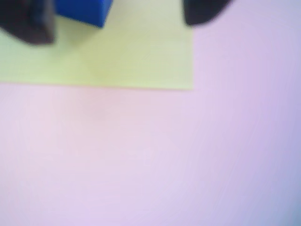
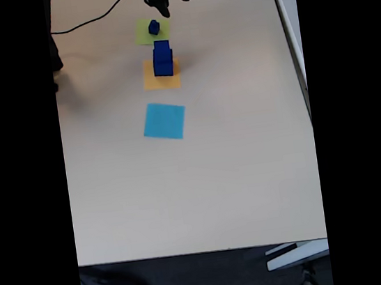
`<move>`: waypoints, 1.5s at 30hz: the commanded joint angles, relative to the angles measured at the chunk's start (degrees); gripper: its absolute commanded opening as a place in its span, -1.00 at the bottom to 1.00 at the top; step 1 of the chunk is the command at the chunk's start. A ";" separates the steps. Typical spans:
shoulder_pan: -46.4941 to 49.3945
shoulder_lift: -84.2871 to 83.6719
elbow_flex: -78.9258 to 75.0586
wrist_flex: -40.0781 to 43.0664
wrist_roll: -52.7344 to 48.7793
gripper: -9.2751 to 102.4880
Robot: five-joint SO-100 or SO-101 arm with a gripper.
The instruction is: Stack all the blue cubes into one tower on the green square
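While the wrist view is badly blurred, I can make out a small blue cube sitting on the green square, between my gripper's two dark fingers but nearer the left one in that view, apart from both, at the top edge of the picture. The jaws stand partly open, with nothing held between them. In the fixed view the same small blue cube rests on the green square, just below the gripper, which hangs over the square's far edge. Farther from the jaws, toward the camera, I see a taller stack of blue cubes standing on the orange square; how many cubes it holds I cannot tell. Beyond that again lies the light-blue square, flat on the pale table. A black cable trails across the tabletop left of the gripper.
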State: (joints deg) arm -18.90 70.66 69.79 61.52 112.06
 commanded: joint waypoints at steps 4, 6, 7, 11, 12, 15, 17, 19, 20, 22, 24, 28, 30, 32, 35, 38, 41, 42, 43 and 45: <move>2.81 8.09 -5.54 0.09 -5.89 -0.60; 4.39 9.14 -6.42 1.49 -8.96 -0.60; 5.27 9.84 -6.33 1.93 -10.20 -0.60; 8.26 11.78 -6.42 4.57 -13.10 -0.58; 8.79 11.95 -6.42 4.75 -13.89 -0.57; 9.58 12.30 -5.98 4.92 -14.33 -0.58; 9.84 12.48 -6.06 4.83 -13.54 -0.58; 10.02 12.48 -6.24 4.75 -12.92 -0.57; 10.02 12.39 -6.24 4.75 -12.66 -0.57; 9.67 12.22 -6.15 5.01 -11.60 -0.58; 9.32 12.04 -5.98 6.50 -8.61 -0.54; 9.05 11.87 -5.54 6.86 -8.44 -0.07; 9.05 11.95 -5.54 8.00 -8.26 -0.02; 9.40 12.13 -5.36 9.32 -8.44 0.01; 10.02 14.15 -2.37 9.49 -8.79 0.03; 11.16 16.79 2.02 9.23 -10.37 0.04; 13.27 18.54 4.48 9.14 -13.80 0.04; 14.06 19.07 5.27 9.05 -14.77 0.04; 14.77 19.51 6.06 8.88 -15.73 0.04; 16.08 19.78 7.12 8.09 -18.02 0.03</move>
State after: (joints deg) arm -4.48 85.34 76.55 70.84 96.94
